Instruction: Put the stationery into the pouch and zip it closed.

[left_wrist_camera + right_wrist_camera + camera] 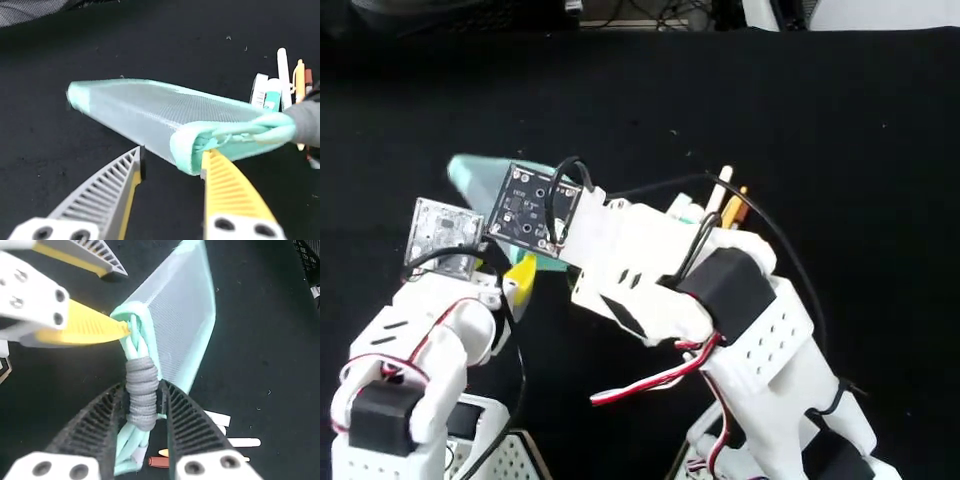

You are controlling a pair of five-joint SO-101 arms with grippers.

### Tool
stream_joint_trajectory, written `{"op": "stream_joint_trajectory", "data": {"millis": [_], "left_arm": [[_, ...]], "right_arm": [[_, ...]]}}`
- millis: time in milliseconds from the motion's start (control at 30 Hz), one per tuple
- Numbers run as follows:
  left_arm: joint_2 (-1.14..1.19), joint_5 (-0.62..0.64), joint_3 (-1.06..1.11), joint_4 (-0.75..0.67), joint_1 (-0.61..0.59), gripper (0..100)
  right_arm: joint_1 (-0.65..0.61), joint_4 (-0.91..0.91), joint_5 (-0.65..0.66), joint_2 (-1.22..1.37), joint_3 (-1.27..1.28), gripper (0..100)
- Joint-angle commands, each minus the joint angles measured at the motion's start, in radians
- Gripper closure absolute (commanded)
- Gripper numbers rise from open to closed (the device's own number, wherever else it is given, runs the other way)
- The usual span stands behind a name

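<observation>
Two pincers at the pouch (145,107): my right pincer (142,387) clenches its grey-wrapped strap (141,371); my left pincer (173,152) gapes open.

left pincer (172,151): spread, yellow finger (225,185) touching pouch (150,112) end | pens (285,75): near pouch, on black table (150,40)

pens (283,70) lie on the table (150,40) right of the pouch (145,112).

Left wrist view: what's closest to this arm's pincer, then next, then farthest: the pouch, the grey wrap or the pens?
1. pouch, its mint end right against the left pincer.
2. grey wrap, just past the pouch's mint end.
3. pens, farthest, beyond the grey wrap.
</observation>
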Motion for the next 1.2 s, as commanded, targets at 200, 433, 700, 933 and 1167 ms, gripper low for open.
{"op": "stream_joint_trajectory", "data": {"millis": [200,433,700,933,1167], "left_arm": [[0.003,-0.006,-0.054,-0.044,-0.013,96],[0.003,-0.017,-0.153,-0.040,-0.022,97],[0.003,-0.018,-0.179,-0.037,-0.022,97],[0.011,-0.012,-0.170,-0.037,-0.015,90],[0.003,-0.011,-0.202,-0.037,-0.021,86]], "right_arm": [[-0.002,0.049,0.003,-0.038,-0.031,98.6],[-0.002,0.054,0.003,-0.038,-0.038,98.6],[0.029,0.052,0.003,-0.153,-0.038,98.6],[0.083,0.046,0.003,-0.173,-0.073,98.6],[0.080,0.127,0.000,0.015,-0.447,98.6]]}}
